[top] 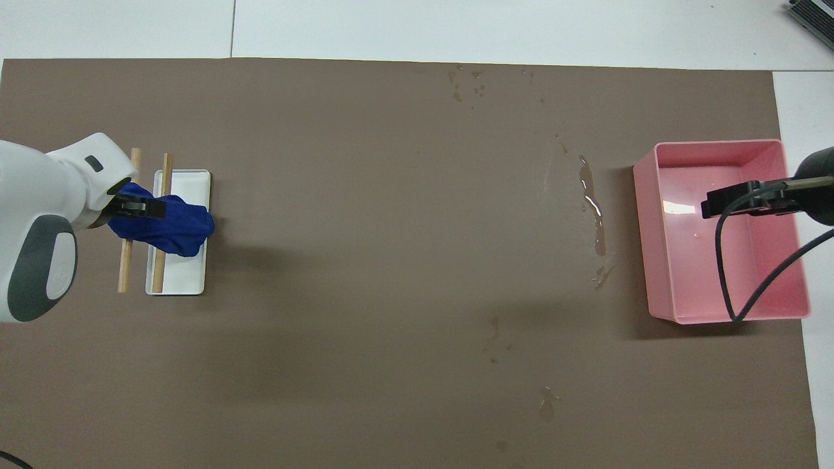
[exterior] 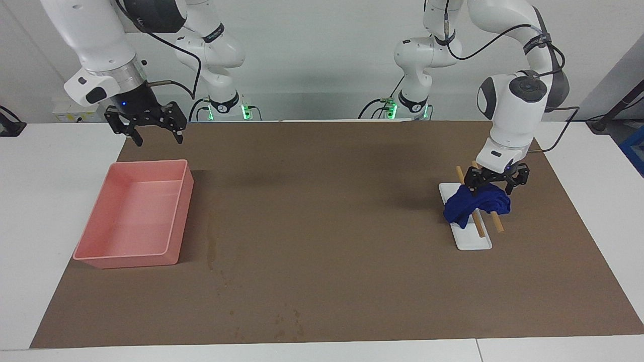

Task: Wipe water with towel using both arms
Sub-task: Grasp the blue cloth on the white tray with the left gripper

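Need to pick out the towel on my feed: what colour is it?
Dark blue; the towel shows best in the facing view.

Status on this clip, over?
Left tool open, still above crumpled blue towel. Right tool open, waiting above pink plastic bin. Water streak unwiped. Nothing in the way.
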